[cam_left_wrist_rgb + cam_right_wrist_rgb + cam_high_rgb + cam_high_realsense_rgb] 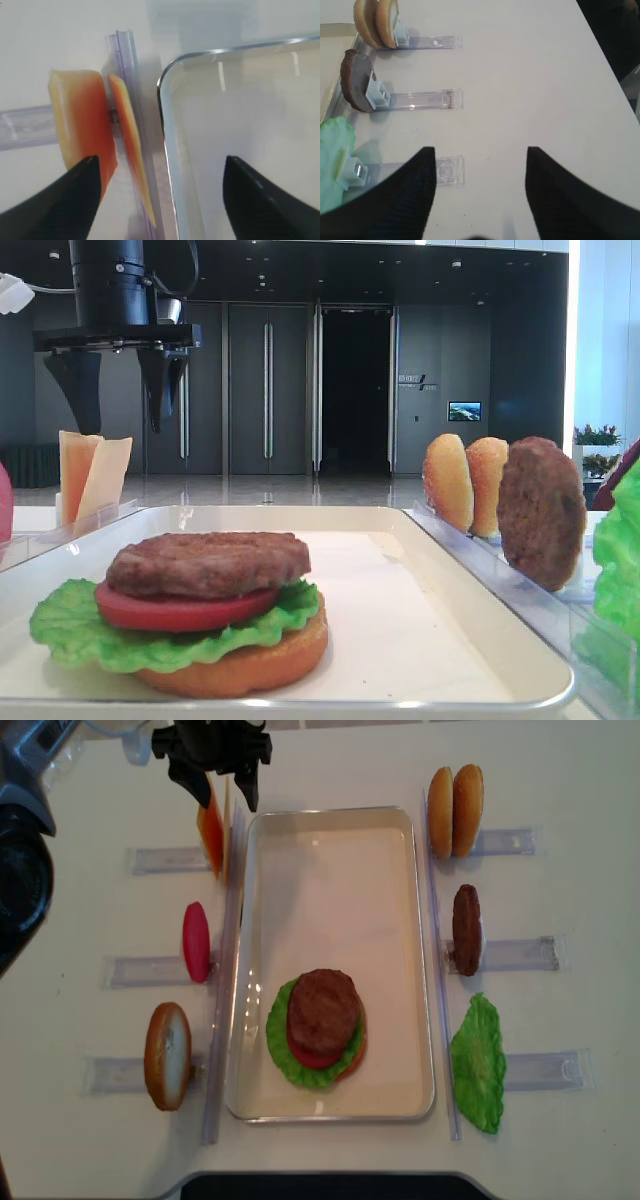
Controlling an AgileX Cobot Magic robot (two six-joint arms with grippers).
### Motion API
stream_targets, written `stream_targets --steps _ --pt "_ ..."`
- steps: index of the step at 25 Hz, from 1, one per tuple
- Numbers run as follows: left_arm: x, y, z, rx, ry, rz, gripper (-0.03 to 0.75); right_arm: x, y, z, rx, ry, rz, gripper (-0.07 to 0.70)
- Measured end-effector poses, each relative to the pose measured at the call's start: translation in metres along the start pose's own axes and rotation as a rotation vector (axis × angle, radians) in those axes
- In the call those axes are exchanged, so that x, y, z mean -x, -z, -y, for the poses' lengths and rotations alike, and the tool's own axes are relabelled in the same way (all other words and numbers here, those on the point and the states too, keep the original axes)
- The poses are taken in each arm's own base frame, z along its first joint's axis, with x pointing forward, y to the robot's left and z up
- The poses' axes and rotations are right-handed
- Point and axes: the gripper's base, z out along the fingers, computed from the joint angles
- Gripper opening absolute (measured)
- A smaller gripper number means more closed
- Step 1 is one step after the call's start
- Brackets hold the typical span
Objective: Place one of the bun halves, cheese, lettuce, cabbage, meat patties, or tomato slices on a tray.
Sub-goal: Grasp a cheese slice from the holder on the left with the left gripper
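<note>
The left gripper [214, 782] hung wide open and empty above the cheese [131, 145], which stood upright in its clear rack [125, 55] between the spread fingers [60, 200], nearer the left one. The tray [165, 130] lay just beside it, under the other finger, already bearing a stacked burger [320, 1025].

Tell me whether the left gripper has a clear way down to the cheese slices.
Probably yes: the left gripper hangs open above the cheese, standing in its rack with nothing between them.
</note>
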Motion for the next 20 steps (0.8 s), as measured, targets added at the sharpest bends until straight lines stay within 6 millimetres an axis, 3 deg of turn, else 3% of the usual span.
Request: stream_targets --steps 9,16,20 --pt "0.001 -0.019 -0.001 0.030 -0.010 -0.032 0.580 0.000 0.000 0.000 0.000 0.000 -0.001 0.412" --pt "0.002 -0.022 -0.003 0.060 -0.020 -0.032 0.574 0.000 0.000 0.000 0.001 0.000 -0.001 0.412" --pt "0.002 -0.022 -0.004 0.063 -0.021 -0.032 0.484 0.000 0.000 0.000 0.001 0.000 -0.001 0.412"
